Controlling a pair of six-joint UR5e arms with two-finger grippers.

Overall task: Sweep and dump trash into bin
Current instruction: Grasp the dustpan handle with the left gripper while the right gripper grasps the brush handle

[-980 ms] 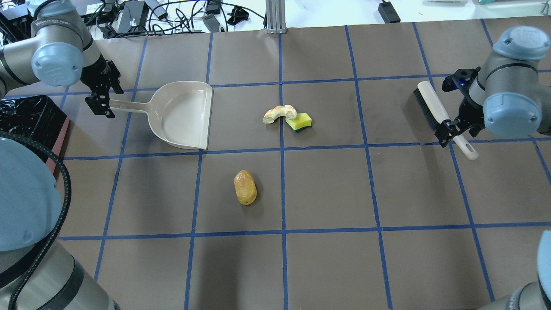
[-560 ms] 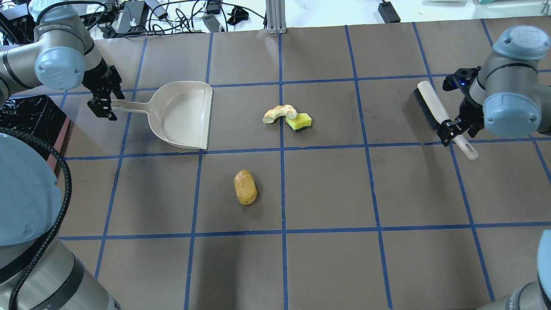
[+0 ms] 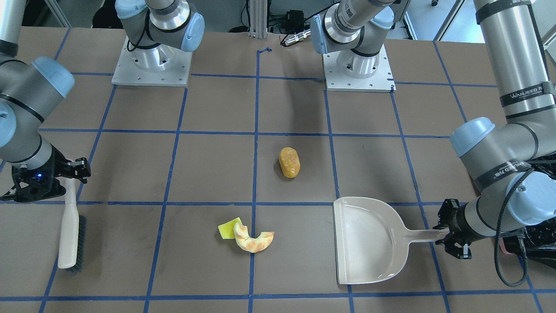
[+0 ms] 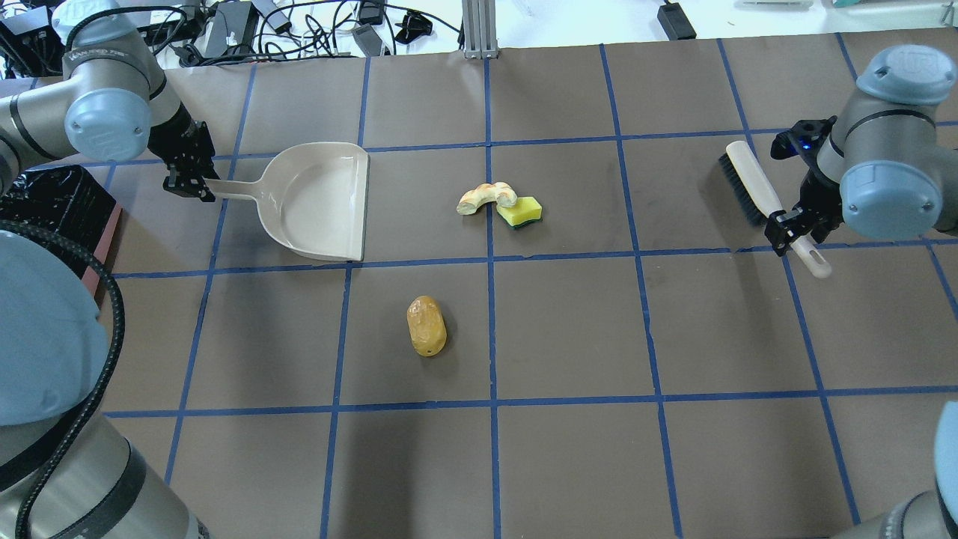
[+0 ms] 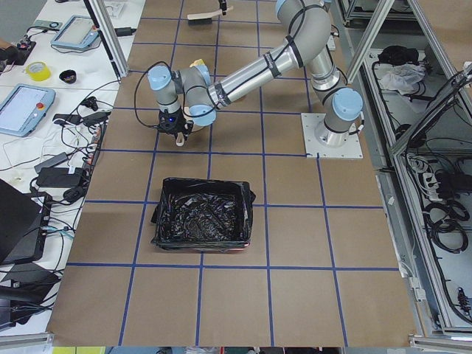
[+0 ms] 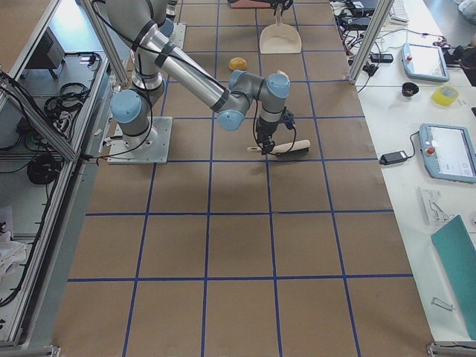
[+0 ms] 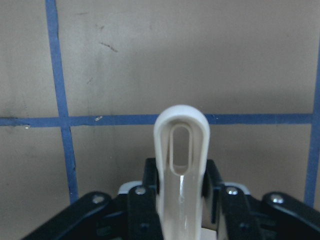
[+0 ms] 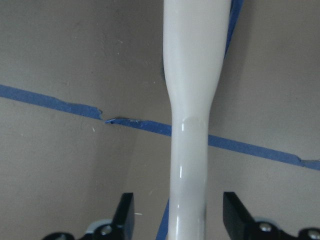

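The trash lies mid-table: a lumpy yellow-orange oval (image 4: 426, 326) (image 3: 289, 162), a curved pale-orange ring piece (image 4: 485, 198) (image 3: 253, 240) and a flat yellow square (image 4: 520, 212) (image 3: 229, 228) touching it. The black-lined pink bin (image 5: 203, 221) (image 4: 45, 202) stands at the table's left edge. My left gripper (image 4: 191, 182) (image 7: 180, 180) is closing on the handle of the beige dustpan (image 4: 318, 198) (image 3: 369, 237), which rests on the table. My right gripper (image 4: 787, 228) (image 8: 177, 210) is open, its jaws astride the handle of the white brush (image 4: 748, 183) (image 3: 69, 230) with gaps on both sides.
The dustpan's open mouth faces the ring piece and the square, about a grid square away. The brush lies on the table at the far right. Cables and power bricks (image 4: 247, 26) lie beyond the table's far edge. A metal post (image 4: 477, 30) stands at the back centre.
My left gripper has lowered at the dustpan handle and is closing on it. My right gripper has stayed in place astride the brush handle. The trash has not moved.
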